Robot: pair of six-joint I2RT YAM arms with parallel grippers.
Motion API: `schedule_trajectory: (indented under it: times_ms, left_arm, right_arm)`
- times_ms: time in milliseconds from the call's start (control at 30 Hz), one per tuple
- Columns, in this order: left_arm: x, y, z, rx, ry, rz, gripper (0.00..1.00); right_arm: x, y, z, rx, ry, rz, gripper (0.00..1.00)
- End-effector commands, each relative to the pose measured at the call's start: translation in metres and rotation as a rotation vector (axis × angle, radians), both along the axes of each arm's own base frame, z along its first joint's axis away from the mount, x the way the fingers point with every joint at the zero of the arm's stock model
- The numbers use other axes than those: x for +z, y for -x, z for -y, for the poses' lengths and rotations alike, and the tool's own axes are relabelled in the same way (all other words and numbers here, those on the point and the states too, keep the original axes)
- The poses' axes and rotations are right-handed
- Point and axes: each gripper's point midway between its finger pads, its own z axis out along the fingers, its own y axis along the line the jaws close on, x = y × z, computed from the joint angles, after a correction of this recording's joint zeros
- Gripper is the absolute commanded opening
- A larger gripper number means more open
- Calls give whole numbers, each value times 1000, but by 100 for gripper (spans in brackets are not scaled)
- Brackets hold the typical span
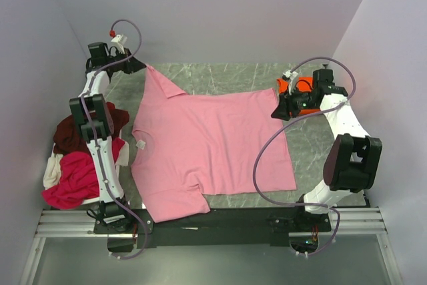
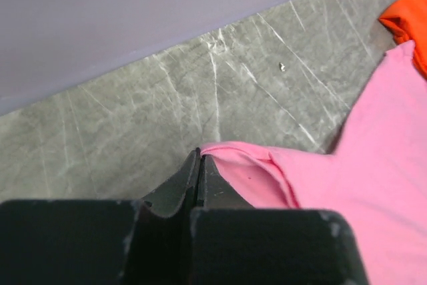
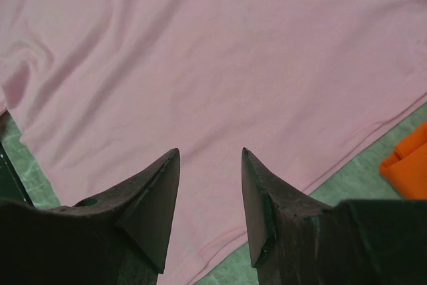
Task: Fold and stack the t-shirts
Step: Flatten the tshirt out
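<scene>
Pink, lying collar-left and hem-right across the desk (image 1: 220, 75): pinching a sleeve tip (image 2: 230, 157) of the t-shirt (image 1: 213, 145) in the clenched left hand (image 2: 199, 165) at upper left, hovering the released right hand (image 3: 210, 185) over the upper-right corner of the hem (image 3: 340, 155).

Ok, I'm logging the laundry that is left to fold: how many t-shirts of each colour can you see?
Light pink t-shirt: 1
Orange t-shirt: 0 (already folded)
Dark maroon t-shirt: 1
Magenta-red t-shirt: 1
Cream t-shirt: 1
Total: 4, if each colour bunched at the left is one shirt.
</scene>
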Motion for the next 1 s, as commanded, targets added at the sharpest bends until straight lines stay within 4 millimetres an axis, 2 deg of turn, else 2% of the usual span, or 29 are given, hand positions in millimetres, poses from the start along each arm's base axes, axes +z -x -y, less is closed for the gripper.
schedule_trajectory:
  times_ms: [0,100,233,300,367,400,433,467,500,533,567,600,633,667,700,767,800,833,867,900,967]
  left_arm:
    - [34,11,12,-22,56,-65,0]
    - [27,13,6,42,52,-145,0]
    - [24,18,17,31,122,-216,0]
    - [15,11,18,104,122,-250,0]
    - [-1,-7,2,281,78,-287,0]
    - [-2,-14,-6,347,57,-287,6]
    - [-4,-18,-11,398,41,-293,16]
    - [0,-22,-17,440,30,-285,37]
    - [4,-26,-28,499,9,-268,43]
    - [11,-29,-30,516,2,-236,48]
    - [32,-29,-35,544,-7,-192,58]
    - [29,-26,-41,573,-19,-193,62]
    - [52,-23,-40,572,-24,-139,65]
    - [56,-20,-39,566,-25,-134,64]
    - [51,-14,-36,552,-22,-153,62]
    - [54,-3,-14,489,31,-191,55]
    - [54,-4,-11,495,36,-201,52]
    - [56,-3,2,454,63,-225,50]
    - [42,0,15,422,104,-300,41]
    - [51,-2,32,388,124,-305,35]
    - [39,0,51,378,109,-365,36]
  right_arm:
    - [-1,-1,5,-4,9,-2,50]
    - [-2,-2,4,-2,6,-10,49]
    - [-5,-2,5,-6,6,-22,50]
    - [-6,-2,5,-8,7,-27,50]
    - [-8,-2,6,-11,15,-31,50]
    - [-9,-1,6,-12,19,-35,50]
    - [-11,-2,7,-16,28,-37,50]
    - [-13,-1,7,-16,32,-41,50]
    - [-14,-1,7,-12,39,-39,50]
    - [-14,0,5,-11,45,-40,50]
    - [-16,0,6,-14,57,-39,50]
    - [-15,-2,5,-13,63,-27,50]
    - [-16,-2,2,-7,67,-27,50]
    - [-16,-3,1,-7,73,-23,50]
    - [-17,-3,1,-5,76,-25,50]
    - [-19,-3,-3,3,75,-30,50]
    - [-19,-3,-3,4,78,-30,50]
    - [-20,-3,-3,6,76,-33,50]
    - [-20,-3,-4,7,78,-35,50]
    - [-21,-2,-5,9,76,-39,50]
    - [-20,-2,-5,11,76,-32,50]
